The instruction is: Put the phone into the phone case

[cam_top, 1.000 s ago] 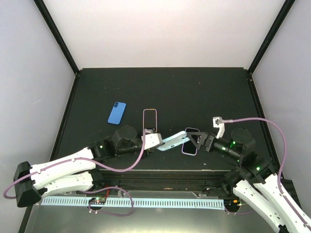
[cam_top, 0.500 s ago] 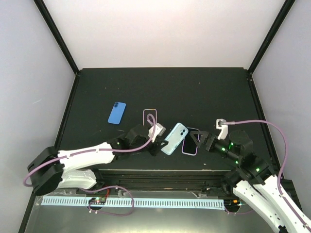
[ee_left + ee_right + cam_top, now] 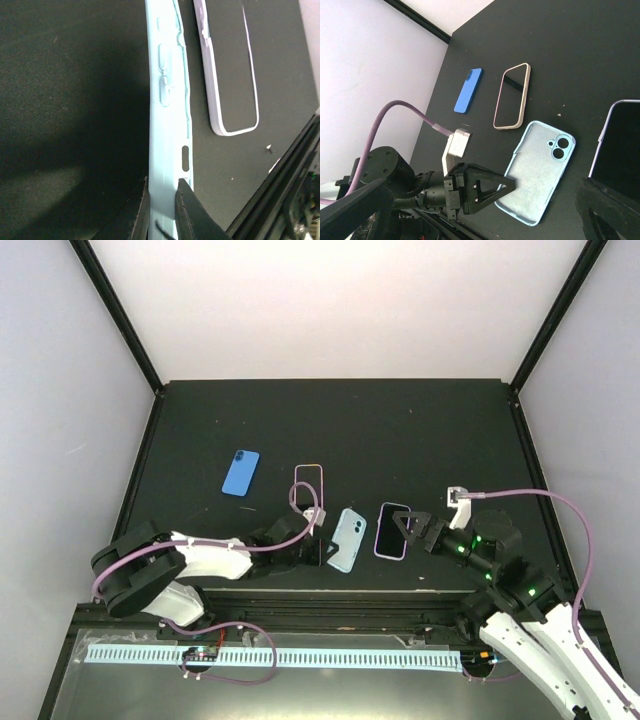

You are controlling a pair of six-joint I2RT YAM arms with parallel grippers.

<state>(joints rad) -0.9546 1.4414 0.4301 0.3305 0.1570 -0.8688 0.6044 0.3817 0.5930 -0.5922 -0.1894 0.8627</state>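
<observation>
Phone case [image 3: 347,539], pale blue, lies on the dark counter [image 3: 400,430] just left of the phone [image 3: 391,531], a dark-faced slab with a pale purple rim. The left claw [image 3: 322,552] sits at the case's near left edge. The right claw [image 3: 408,530] hovers at the phone's right side; whether it touches, I cannot tell. A blue phone [image 3: 240,472] and a pink-rimmed phone [image 3: 309,485] lie further back.

From the left wrist, the case's side wall [image 3: 167,100] runs away from the camera, and the claw's two fingers are pressed together on that thin rim. The phone lies just beside it, apart.

From the right wrist, the case [image 3: 537,172] seems to lie hollow side up, camera cutout at the far end. The right claw's fingers are spread wide, holding nothing.

The step in hand looks like steadying the case for loading. Done well, the pinch keeps to the rim alone, leaving the hollow free, while the phone is taken by its long edges and its camera end matched to the cutout.
</observation>
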